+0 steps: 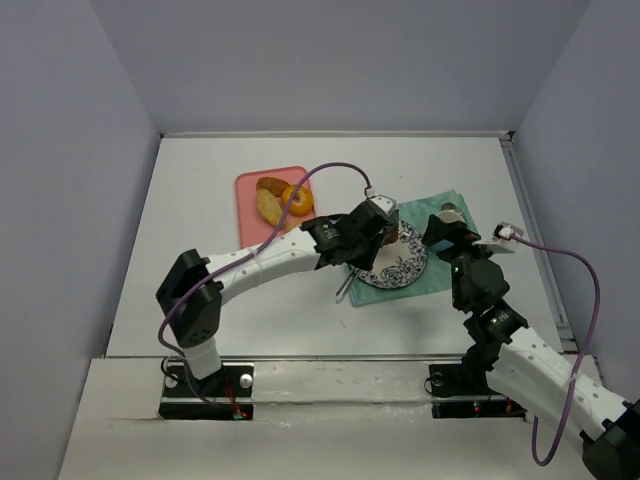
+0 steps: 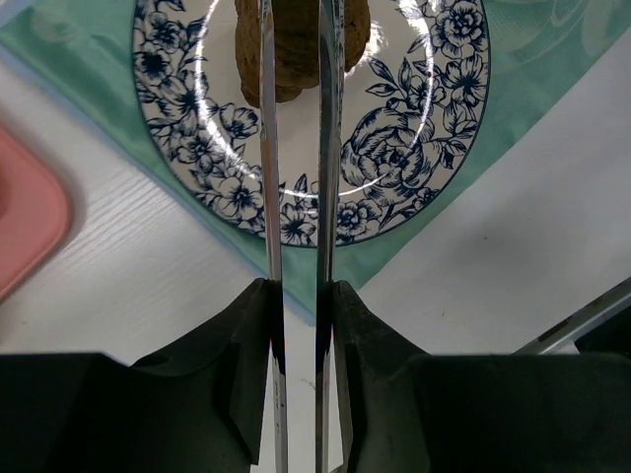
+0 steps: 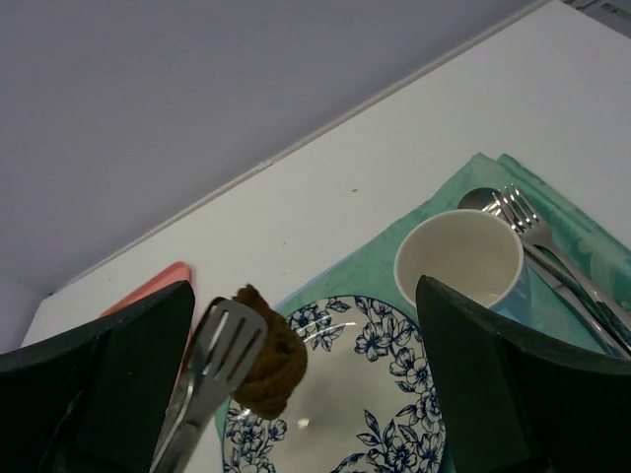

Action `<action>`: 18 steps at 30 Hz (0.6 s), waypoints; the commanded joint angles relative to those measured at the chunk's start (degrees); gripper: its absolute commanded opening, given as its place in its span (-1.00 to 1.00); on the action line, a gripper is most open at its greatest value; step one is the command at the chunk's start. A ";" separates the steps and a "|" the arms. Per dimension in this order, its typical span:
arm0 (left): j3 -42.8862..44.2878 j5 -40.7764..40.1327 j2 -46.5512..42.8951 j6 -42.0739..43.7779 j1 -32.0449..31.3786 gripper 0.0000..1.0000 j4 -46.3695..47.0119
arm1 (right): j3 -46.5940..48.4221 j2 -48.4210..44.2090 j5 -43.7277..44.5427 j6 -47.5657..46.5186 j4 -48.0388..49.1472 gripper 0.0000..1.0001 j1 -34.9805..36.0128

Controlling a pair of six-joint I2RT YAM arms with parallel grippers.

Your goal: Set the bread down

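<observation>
On my white counter [image 1: 200, 200] a pink tray [image 1: 248, 205] lies at the far left. To its right a green cloth [image 1: 425, 205] is spread. On the cloth stands a pale cup [image 3: 459, 258], with a fork [image 3: 532, 227] and a spoon [image 3: 478, 199] just beside it.

My left arm [image 1: 265, 265] stretches forward-right, left gripper [image 2: 299, 305] clamped narrow on tongs [image 2: 266, 148], right arm [image 1: 525, 355] bent, right gripper [image 1: 443, 228] spread wide
</observation>
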 commanded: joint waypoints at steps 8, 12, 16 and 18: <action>13.00 0.08 9.38 5.46 -3.42 -0.08 -2.14 | -0.63 -2.17 3.60 0.12 -0.43 0.99 0.34; 12.73 -0.10 8.77 5.80 -3.42 0.24 -2.32 | -0.54 -2.17 3.42 -0.06 -0.43 0.99 0.34; 12.38 -0.18 8.33 5.98 -3.41 0.34 -2.15 | -0.63 -2.26 3.07 0.12 -0.52 0.99 0.34; 12.29 -0.45 8.07 5.90 -3.42 0.32 -2.15 | -0.63 -2.26 3.07 0.03 -0.52 0.99 0.34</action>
